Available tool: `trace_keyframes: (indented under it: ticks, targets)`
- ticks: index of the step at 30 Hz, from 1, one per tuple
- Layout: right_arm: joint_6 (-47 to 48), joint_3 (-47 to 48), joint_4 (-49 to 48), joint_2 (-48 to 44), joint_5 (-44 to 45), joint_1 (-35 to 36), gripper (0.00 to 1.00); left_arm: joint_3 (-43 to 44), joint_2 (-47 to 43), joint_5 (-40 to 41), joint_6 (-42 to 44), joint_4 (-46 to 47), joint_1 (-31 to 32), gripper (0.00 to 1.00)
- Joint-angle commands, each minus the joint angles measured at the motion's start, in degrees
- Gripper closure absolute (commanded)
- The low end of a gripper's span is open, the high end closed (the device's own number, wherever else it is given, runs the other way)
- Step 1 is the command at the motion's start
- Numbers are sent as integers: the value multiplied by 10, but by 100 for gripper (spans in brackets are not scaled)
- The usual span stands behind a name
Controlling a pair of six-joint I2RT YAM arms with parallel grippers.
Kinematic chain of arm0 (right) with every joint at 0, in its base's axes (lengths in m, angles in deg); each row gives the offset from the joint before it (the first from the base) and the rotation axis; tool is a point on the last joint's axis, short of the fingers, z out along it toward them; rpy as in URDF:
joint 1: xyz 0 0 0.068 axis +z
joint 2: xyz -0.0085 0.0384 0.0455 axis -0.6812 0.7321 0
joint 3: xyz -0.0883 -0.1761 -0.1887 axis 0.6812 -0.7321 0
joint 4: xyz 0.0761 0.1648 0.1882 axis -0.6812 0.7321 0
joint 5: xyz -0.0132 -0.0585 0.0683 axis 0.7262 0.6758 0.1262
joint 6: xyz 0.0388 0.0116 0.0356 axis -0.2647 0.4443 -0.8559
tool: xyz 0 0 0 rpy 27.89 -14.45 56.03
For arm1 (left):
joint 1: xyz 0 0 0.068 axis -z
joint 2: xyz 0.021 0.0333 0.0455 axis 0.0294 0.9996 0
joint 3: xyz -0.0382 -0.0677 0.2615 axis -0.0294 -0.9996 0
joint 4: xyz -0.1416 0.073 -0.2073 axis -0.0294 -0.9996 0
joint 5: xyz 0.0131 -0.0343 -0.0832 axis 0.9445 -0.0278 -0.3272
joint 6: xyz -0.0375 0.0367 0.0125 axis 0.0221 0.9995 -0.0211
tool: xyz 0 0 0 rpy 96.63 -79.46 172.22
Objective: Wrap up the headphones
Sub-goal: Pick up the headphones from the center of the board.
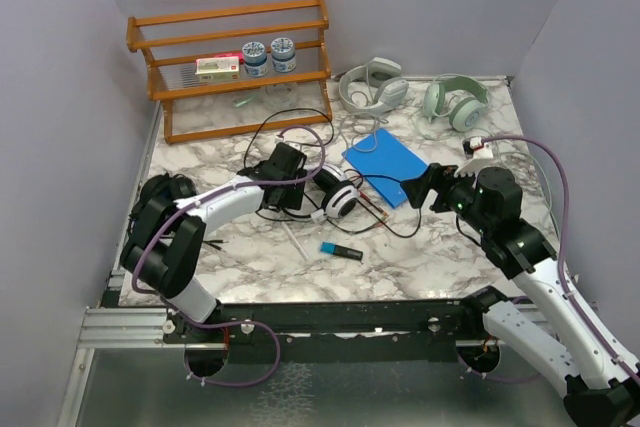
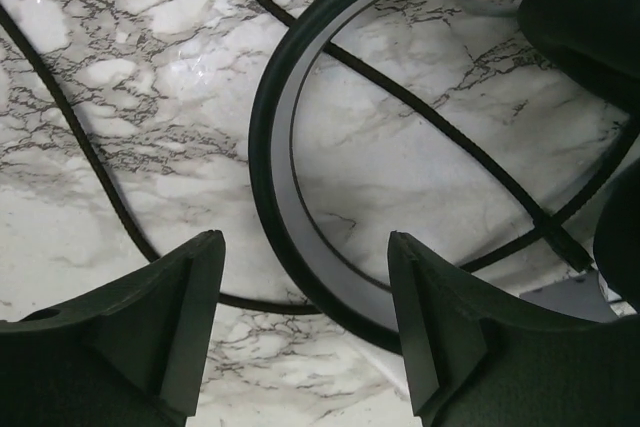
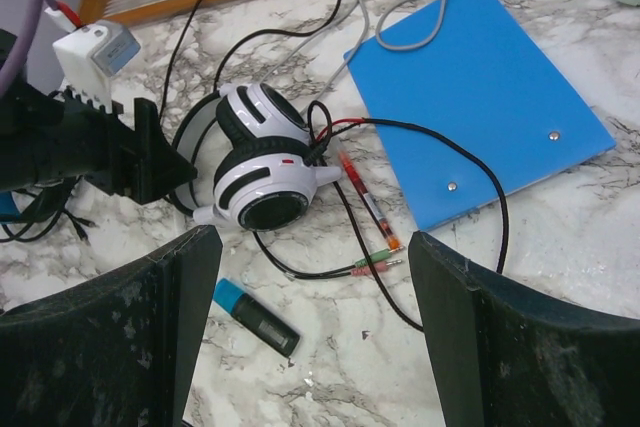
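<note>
Just left of the blue board [image 1: 385,165] on the bench [image 1: 420,257], white-and-black headphones [image 1: 338,199] lie; left hand [image 2: 302,257] straddles their headband [image 2: 268,147], fingers apart (no contact visible). Right hand [image 3: 315,257], right of the board, released, empty.

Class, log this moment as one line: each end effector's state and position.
left end effector: open, astride headband of white-and-black headphones | right end effector: open, empty | cable: unwrapped
</note>
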Motion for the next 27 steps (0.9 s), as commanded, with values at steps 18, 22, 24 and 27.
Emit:
trace_keyframes:
  ticks: [18,22,24,27]
  targets:
    - [-3,16,6,-11,-16,-2,15,43,127,103,-86,17,-10,85]
    - [11,15,-11,-1,-75,-2,15,63,88,136,-87,-28,-5,88]
    - [13,22,-8,18,-101,-2,16,81,72,163,-93,-60,2,96]
    - [26,46,3,62,-132,-2,17,124,67,190,-130,-129,12,100]
